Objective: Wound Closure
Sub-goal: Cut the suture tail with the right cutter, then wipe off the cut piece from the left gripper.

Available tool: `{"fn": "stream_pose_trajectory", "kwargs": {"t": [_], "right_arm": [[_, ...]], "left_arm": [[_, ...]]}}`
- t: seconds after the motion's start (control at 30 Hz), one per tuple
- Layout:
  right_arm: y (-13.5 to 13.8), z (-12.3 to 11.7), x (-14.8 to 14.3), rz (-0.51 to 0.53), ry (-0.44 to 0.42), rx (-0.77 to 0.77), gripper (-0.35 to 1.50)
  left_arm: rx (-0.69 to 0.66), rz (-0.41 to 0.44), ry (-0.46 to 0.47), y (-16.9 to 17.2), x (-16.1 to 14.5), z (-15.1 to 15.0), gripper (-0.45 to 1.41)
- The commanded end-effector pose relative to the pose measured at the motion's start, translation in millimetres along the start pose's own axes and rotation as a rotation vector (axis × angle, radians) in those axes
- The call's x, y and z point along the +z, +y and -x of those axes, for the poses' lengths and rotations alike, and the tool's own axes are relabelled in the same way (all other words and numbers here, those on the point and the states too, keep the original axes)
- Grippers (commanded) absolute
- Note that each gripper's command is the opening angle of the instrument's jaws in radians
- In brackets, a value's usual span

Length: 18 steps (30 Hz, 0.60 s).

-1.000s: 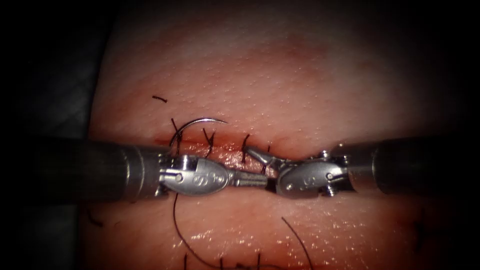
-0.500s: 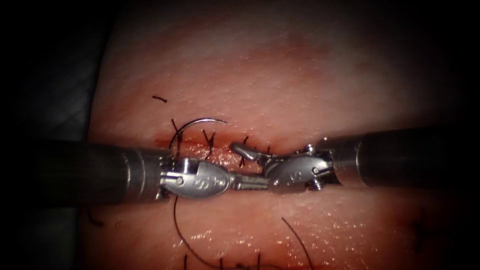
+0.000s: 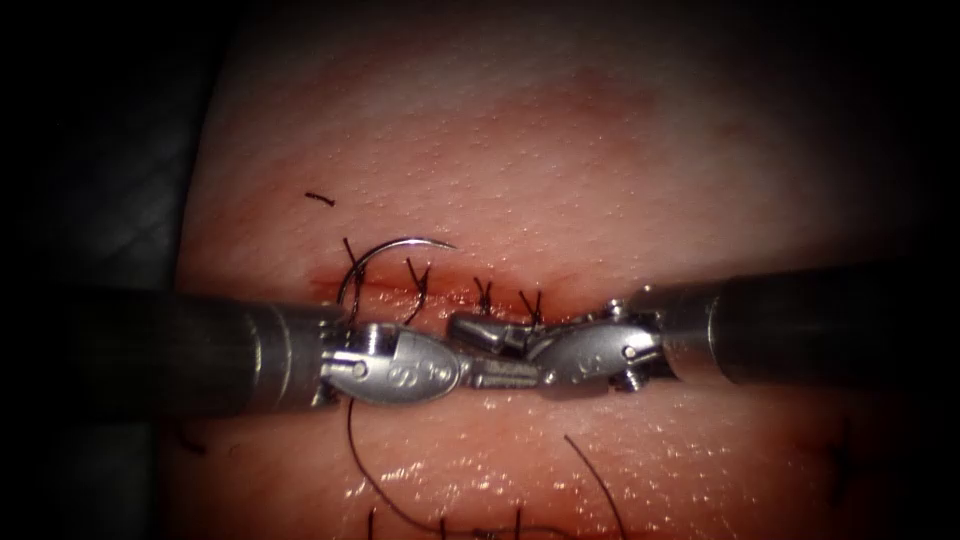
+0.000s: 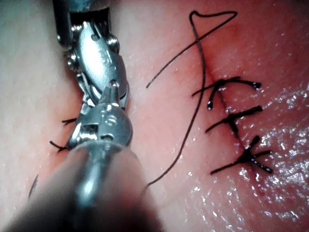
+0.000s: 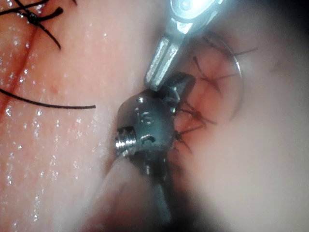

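The tissue (image 3: 560, 170) has a cut (image 3: 440, 292) running across the endoscope view, closed by several dark stitches (image 3: 485, 293). The curved needle (image 3: 385, 247) lies over the cut's left end, held by neither tool. Its point is free and its tail end is hidden behind the left tool's wrist. Thread (image 3: 352, 450) trails down from there. The left tool (image 3: 528, 375) is shut, with nothing seen in it. The right tool (image 3: 465, 335) lies just above it, open over the stitches and holding nothing. The left tool's fingers (image 5: 163, 60) cross beside the right tool's head (image 5: 145, 125).
A loose thread end (image 3: 595, 480) lies on the tissue below the tools, and a short cut piece (image 3: 320, 198) lies above the needle. More stitches (image 4: 236, 121) and a long thread (image 4: 193, 111) cross the wet tissue. Dark bench lies beyond the tissue's left edge (image 3: 190, 230).
The right tool has slid left along the cut. Its raised jaw has dropped level over the stitches. The left tool has edged slightly right. The needle has not moved.
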Motion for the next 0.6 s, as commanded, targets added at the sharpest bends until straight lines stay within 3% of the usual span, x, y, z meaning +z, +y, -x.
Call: {"fn": "stream_pose_trajectory", "kwargs": {"t": [0.03, 0.3, 0.57, 0.6], "right_arm": [[-0.2, 0.0, 0.0, 0.014, -0.007, 0.013, 1.4], [1.3, -0.1, -5.8, 0.058, -0.036, 0.028, 1.47], [2.3, 0.1, -10.8, 0.115, -0.067, 0.034, 1.47], [2.4, 0.1, -11.9, 0.116, -0.075, 0.033, 1.47]], "left_arm": [[0.002, 0.001, 0.004, 0.2, 0.4, 0.2, -0.45], [0.011, -0.022, 0.041, 2.1, -3.8, -1.2, -0.45], [-0.021, -0.149, -0.002, 2.0, -10.8, -1.6, -0.45], [-0.039, -0.193, -0.024, 1.3, -12.8, -1.0, -0.45]]}}
